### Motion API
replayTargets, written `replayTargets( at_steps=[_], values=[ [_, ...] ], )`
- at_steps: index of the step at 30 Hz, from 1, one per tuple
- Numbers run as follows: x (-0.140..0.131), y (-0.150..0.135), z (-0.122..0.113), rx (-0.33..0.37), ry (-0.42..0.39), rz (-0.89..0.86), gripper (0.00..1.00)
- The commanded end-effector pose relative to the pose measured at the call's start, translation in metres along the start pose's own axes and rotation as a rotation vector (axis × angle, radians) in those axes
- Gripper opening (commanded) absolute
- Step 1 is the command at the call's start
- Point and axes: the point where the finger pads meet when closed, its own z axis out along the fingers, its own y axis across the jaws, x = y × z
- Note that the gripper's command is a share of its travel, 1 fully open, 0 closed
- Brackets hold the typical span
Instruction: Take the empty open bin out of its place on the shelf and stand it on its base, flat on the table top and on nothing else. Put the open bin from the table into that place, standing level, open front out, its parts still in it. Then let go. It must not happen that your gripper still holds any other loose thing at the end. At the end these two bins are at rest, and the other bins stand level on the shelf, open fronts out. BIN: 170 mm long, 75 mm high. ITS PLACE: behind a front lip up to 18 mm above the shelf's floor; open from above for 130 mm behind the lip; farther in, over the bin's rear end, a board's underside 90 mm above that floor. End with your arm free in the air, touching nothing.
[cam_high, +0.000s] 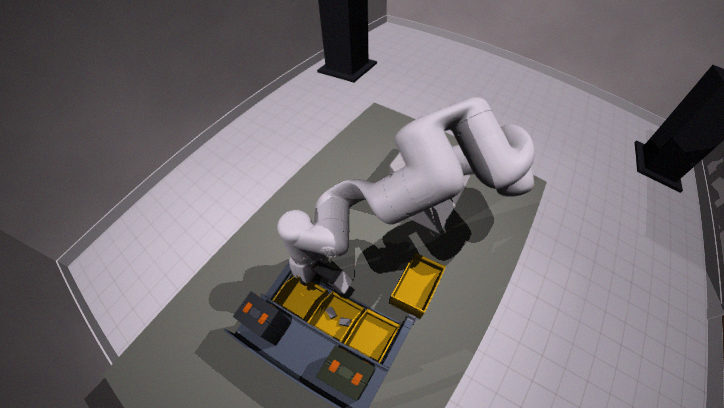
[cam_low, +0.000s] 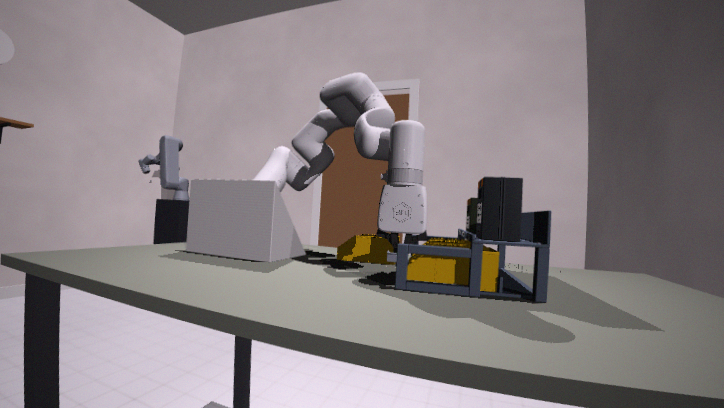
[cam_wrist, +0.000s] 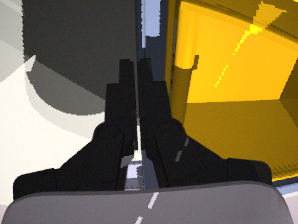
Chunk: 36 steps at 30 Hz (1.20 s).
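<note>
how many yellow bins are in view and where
4. Three stand side by side in the shelf: left bin, middle bin holding parts, right bin. The fourth bin stands on the table beside it.

The white arm rises from its base, folds back on itself in a tight elbow, then stretches forward and down. Its last link stands upright, wrist pointing straight downward. The tool hangs vertically below the wrist housing. Its two black fingers are pressed together along their whole length, with only a thin seam between them and nothing gripped.
</note>
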Motion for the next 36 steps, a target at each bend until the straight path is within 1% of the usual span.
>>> replayTargets(
  at_steps=[1,10,20,23,29,36],
  values=[
    [-0.001,-0.003,-0.007,-0.004,-0.004,0.0,0.0],
    [-0.001,-0.013,-0.016,-0.004,-0.004,0.0,0.0],
    [-0.001,-0.014,-0.019,-0.004,-0.004,0.0,0.0],
    [-0.001,-0.014,-0.03,-0.004,-0.004,0.0,0.0],
    [-0.001,-0.014,-0.07,-0.004,-0.004,0.0,0.0],
    [-0.001,-0.014,-0.077,-0.004,-0.004,0.0,0.0]
  ],
)
